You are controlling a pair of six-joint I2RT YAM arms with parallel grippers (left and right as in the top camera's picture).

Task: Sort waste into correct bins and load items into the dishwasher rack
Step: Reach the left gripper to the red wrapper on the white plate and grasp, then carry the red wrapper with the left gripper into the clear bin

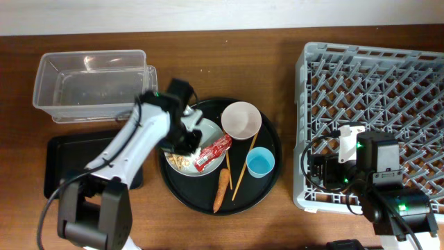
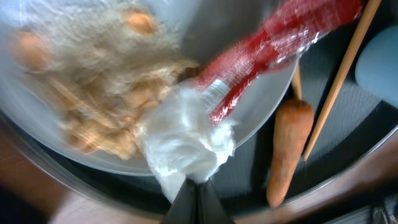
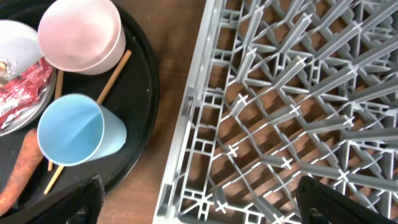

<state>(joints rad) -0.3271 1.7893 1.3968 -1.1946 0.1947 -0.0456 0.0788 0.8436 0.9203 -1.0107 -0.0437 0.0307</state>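
Left jaws pinched on a loose tissue; right jaws spread wide.
The left jaws are closed on the loose white tissue [image 2: 186, 143] by the red wrapper [image 2: 273, 37], which lies on the plate [image 2: 255, 124] beside the food scraps [image 2: 106, 106], at the round tray's [image 1: 270, 177] left side. The carrot [image 2: 286, 149], cup [image 3: 78, 134] and bowl [image 3: 81, 34] sit on that tray too. The right jaws gape over the rack's [image 3: 280, 124] edge, right of the tray.
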